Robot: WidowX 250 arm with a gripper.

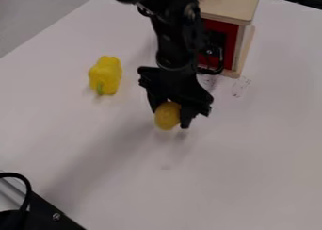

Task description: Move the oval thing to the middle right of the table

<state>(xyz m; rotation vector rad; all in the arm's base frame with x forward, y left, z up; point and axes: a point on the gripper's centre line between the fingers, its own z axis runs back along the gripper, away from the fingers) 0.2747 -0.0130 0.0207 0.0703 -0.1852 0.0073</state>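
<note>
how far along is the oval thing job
Done: the grasp looks made, with the yellow oval thing between the fingers of the gripper. In hand: the move itself, as the piece sits near the middle of the view. Left: getting it to the table's middle right and letting go.

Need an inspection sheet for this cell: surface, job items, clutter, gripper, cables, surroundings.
Surface: pale table, faint dark marks near the box
Job's things: yellow oval thing, in the gripper; table contact can't be told
Clutter: yellow pepper-shaped toy, wooden box with red side
Gripper: closed on the oval thing
Cables: black cable, lower left
Surroundings: grey floor, upper left
</note>
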